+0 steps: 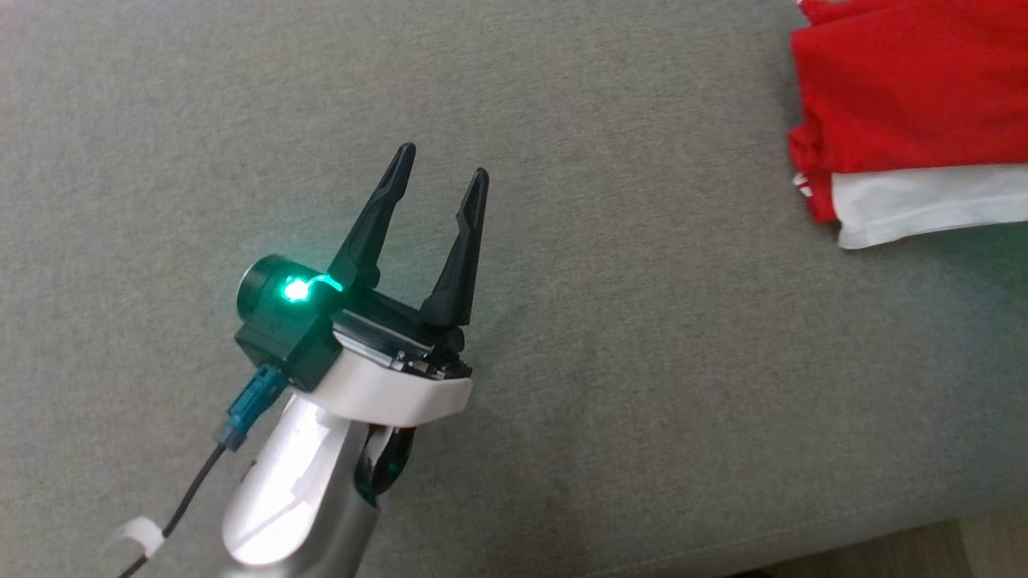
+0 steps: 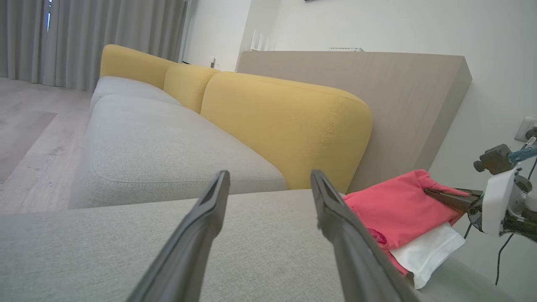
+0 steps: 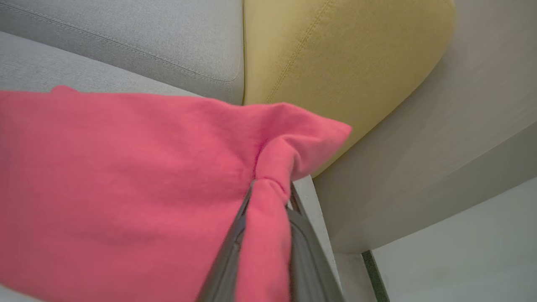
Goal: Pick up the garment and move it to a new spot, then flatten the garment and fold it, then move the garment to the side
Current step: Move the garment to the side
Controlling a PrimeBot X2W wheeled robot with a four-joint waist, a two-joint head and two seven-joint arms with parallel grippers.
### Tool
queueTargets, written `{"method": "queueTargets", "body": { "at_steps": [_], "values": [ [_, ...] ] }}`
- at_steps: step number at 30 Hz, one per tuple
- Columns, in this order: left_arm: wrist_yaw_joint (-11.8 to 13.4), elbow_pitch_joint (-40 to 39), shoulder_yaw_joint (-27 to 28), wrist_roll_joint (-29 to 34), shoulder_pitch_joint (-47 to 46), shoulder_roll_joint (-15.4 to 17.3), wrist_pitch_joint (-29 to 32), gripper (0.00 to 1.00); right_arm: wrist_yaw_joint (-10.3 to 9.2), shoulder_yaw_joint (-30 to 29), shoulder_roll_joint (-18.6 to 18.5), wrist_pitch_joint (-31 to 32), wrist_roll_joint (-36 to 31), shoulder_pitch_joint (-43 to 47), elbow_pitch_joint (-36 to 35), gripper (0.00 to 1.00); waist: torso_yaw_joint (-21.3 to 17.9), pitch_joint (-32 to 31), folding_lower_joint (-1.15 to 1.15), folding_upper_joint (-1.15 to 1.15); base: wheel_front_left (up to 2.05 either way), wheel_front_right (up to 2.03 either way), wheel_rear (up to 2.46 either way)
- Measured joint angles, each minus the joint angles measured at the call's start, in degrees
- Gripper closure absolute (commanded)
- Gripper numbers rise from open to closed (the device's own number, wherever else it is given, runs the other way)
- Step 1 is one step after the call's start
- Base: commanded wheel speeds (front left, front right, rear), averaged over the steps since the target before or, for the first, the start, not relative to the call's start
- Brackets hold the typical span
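garment (image 1: 907, 88) – red, with a white layer under it, folded into a flat stack. in the head view it lies at the far right corner of the grey sofa seat (image 1: 642, 361) and runs off that view's right edge. the white layer sticks out along the stack's near edge.

left wrist view: garment (image 2: 398, 209) sits at the end of the seat, just beside the end of the yellow back cushion (image 2: 285, 126). a wooden panel (image 2: 398, 105) stands behind the cushion. the white layer reaches the seat's edge.

right gripper (image 2: 444, 195) – comes in from the right side and is clenched on a pinch of the red cloth at the stack's far corner. that corner stands higher than the rest of the stack. in the right wrist view the red cloth (image 3: 126, 188) bunches into a ridge where the two fingers of the right gripper (image 3: 270, 188) squeeze it, and the cloth drapes down between them.

left gripper (image 1: 443, 160) – released, fingers spread, nothing between them. it hangs over bare seat fabric toward the near left part of the seat, well apart from the garment. a green light (image 1: 295, 289) glows on its wrist, and a cable (image 1: 193, 490) with a blue plug trails from it. in its own view the left gripper (image 2: 269, 173) points along the seat toward the back cushion, with the garment to the right of its fingers.

pale wood floor (image 2: 25, 138) and grey curtains (image 2: 84, 33) show beyond the sofa.
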Motion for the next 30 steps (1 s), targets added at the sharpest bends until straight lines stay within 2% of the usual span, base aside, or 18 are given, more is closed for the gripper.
{"method": "queueTargets", "body": {
  "at_steps": [8, 9, 10, 18, 23, 30],
  "values": [
    [0.0, 0.02, 0.02, -0.49, -0.16, 0.55, 0.0, 0.0, 0.0, -4.89, 1.03, 1.11, -1.49, -0.29, 4.46, 1.0, 1.58, 1.11, 0.0, 0.0, 0.0, 0.0, 0.0],
    [0.0, 0.02, 0.05, -0.48, -0.16, 0.68, 0.0, 0.0, 0.0, -5.49, 1.27, 1.11, -2.01, -0.29, 4.9, 0.43, 1.7, 1.1, 0.0, 0.0, 0.0, 0.0, 0.0],
    [0.0, 0.03, 0.15, -0.49, -0.16, 0.81, 0.0, 0.0, 0.0, -6.31, 1.59, 1.09, -2.67, -0.28, 5.04, 0.0, 1.79, 1.03, 0.0, 0.0, 0.0, 0.0, 0.0],
    [0.0, 0.1, 2.97, -0.59, 0.16, 0.97, 0.0, 0.0, 0.0, -12.24, 4.91, -0.23, -5.39, -0.3, 3.74, 0.0, 1.85, -1.99, -0.01, 0.0, 0.0, 0.0, 0.0],
    [0.0, -0.05, 6.27, -0.75, 2.38, 0.82, 0.0, 0.0, 0.0, -11.39, 8.36, -1.59, -4.93, -0.36, -0.97, 0.0, 2.04, -5.16, -0.01, 0.0, 0.0, 0.0, 0.0],
    [0.0, -0.66, 11.01, -0.73, 6.07, 0.63, 0.0, 0.0, 0.0, -7.82, 13.97, -1.67, 0.13, 0.14, -10.57, 0.0, 3.02, -9.71, -0.01, 0.0, 0.0, 0.0, 0.0]
  ]
}}
